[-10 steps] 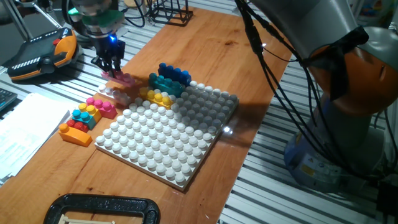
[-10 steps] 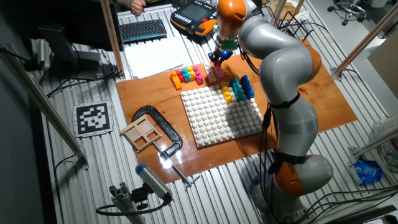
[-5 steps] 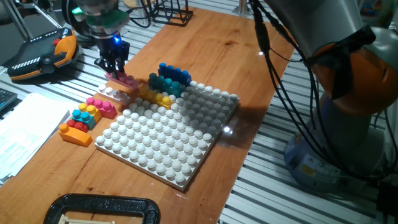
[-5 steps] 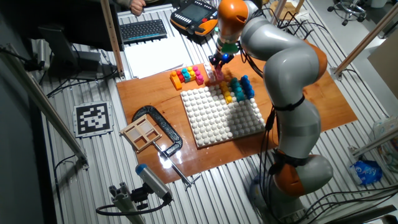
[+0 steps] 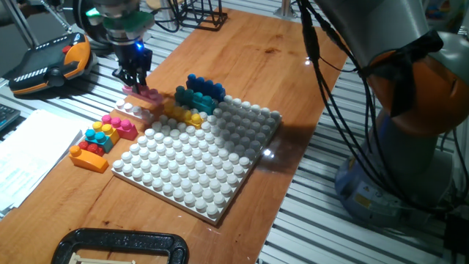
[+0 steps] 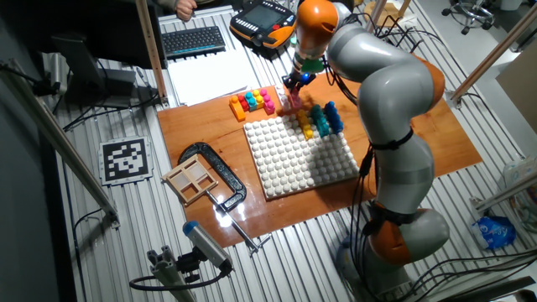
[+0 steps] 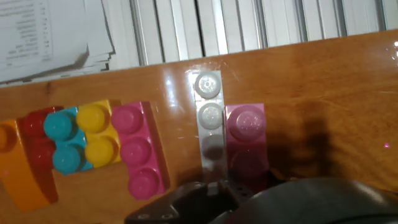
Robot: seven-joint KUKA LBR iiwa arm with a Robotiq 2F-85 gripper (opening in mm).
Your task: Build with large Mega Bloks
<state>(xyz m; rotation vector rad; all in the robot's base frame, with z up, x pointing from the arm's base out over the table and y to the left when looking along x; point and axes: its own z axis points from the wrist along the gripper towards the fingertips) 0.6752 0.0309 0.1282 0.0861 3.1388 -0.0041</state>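
- Positioning a brick is, in our judgement, the step in hand: the pincer [image 5: 136, 79] stands directly over a pink brick [image 5: 144, 96] beside the far left corner of the white baseplate [image 5: 192, 163].
- We cannot tell how far the pincer is open, but it grips the pink brick; in the hand view the dark fingers [image 7: 205, 193] cover the near ends of the pink brick [image 7: 247, 134] and of a pale grey brick [image 7: 209, 121] lying touching it.
- The other Mega Bloks lie on the baseplate and the wooden counter [image 5: 242, 66]: dark blue, cyan and yellow bricks side by side on the baseplate's far edge, and a mixed cluster [image 5: 102, 136] of pink, cyan, yellow, red and orange pieces to the left.
- The next move, as we judge it, calls for keeping a firm hold on the pink brick, then aligning its underside with a set of studs and pressing straight down.
- We read no brand or label on any brick. Sheets of paper [image 7: 53, 31] carry print too small to read; a square black-and-white marker [image 6: 126, 158] lies beside the counter.
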